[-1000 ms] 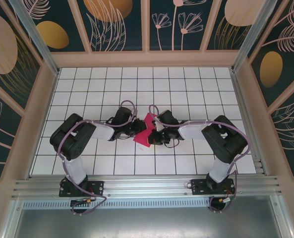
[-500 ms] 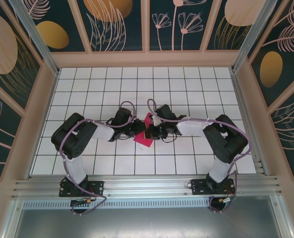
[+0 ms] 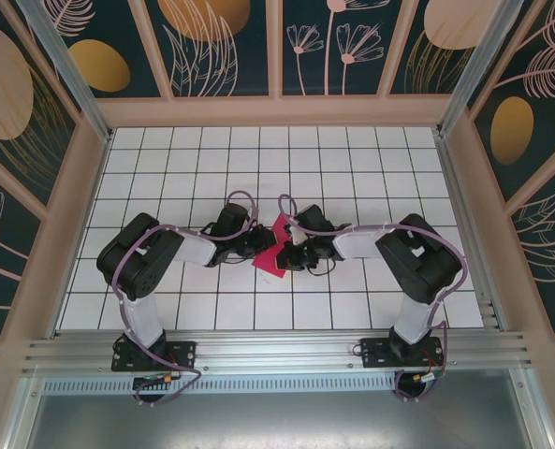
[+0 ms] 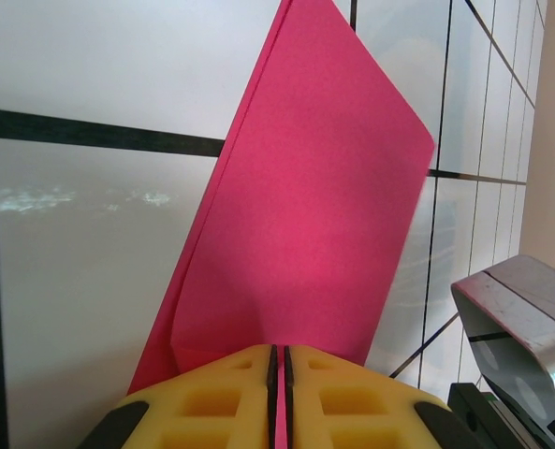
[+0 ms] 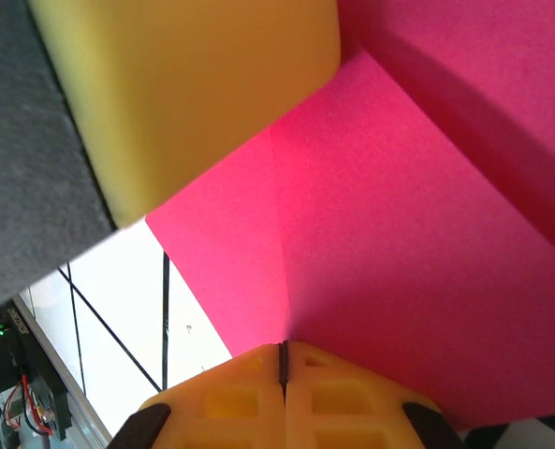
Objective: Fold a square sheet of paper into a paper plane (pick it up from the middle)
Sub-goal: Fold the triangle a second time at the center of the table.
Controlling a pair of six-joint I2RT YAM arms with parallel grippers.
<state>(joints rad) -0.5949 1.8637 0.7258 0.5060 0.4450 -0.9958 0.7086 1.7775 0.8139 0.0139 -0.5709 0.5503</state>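
Pinching the square sheet of paper from both sides. Left gripper clamped tight on it, with a sliver of magenta caught in the seam of the yellow pads. Right gripper likewise clenched, biting the sheet right where a crease runs in. Already folded into a layered, slanted panel, placed mid-way across the white tiled table, directly between the two wrists. Lifted or resting on the tiles: cannot tell.

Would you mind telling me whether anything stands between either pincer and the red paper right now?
Nothing visible does. The left pincer is shut on one edge of the folded red paper, and the right pincer is shut on it from the other side.
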